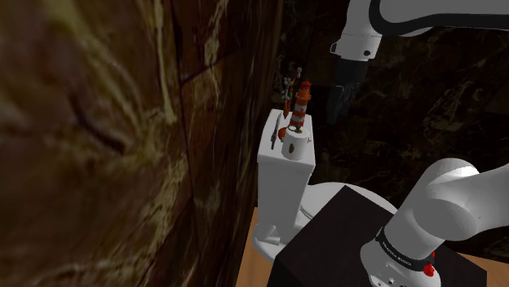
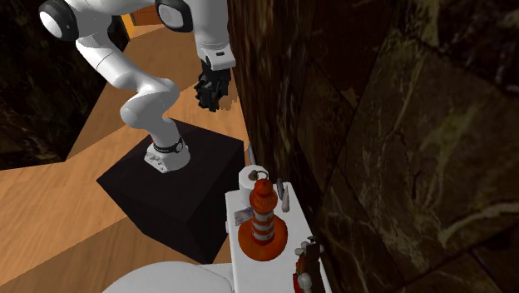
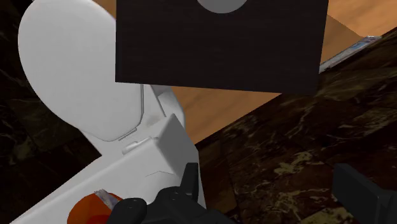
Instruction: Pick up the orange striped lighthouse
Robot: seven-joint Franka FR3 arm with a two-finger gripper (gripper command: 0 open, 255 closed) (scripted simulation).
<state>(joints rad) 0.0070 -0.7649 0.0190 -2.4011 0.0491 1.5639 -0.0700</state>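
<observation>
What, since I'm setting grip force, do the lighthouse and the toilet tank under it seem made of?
Lighthouse: smooth orange and white bands with a slight sheen, perhaps painted ceramic or plastic; the look leaves it open. Toilet tank: plain glossy white with hard edges, likely glazed porcelain, though it is drawn without texture.

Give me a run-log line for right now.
stage: pre-grasp | gripper: open, empty | lighthouse: upright on toilet tank, untouched

A: Is any text, label or number to be read?
B: None can be read. Pale marks are seen on the dark band (image 1: 400,247) round the arm (image 1: 457,200), too small to be made out.
</observation>
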